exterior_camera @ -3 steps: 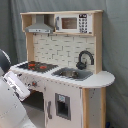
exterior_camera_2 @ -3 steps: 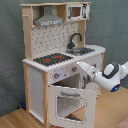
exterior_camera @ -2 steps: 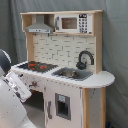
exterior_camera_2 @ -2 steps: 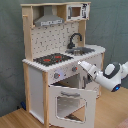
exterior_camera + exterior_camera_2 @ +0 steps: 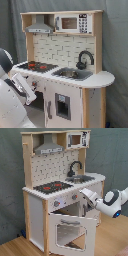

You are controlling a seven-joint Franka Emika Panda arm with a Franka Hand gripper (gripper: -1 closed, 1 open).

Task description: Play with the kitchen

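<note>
White arm (image 5: 107, 199) reaches level toward kitchen (image 5: 60, 188) front | hand (image 5: 86, 196) grip: cannot tell

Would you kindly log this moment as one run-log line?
arm: at front panel of toy kitchen | gripper: beside knobs, above open oven door | faucet: untouched | stovetop: bare

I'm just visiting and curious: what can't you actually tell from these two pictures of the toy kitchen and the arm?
- End effector: in the second exterior view, too blurred to tell open from shut; in the first exterior view, lost against the white arm.
- Sink contents: a blurred dark shape in the first exterior view.
- Inside of the light wood and white toy kitchen: the swung-out windowed oven door screens it in the second exterior view.
</note>
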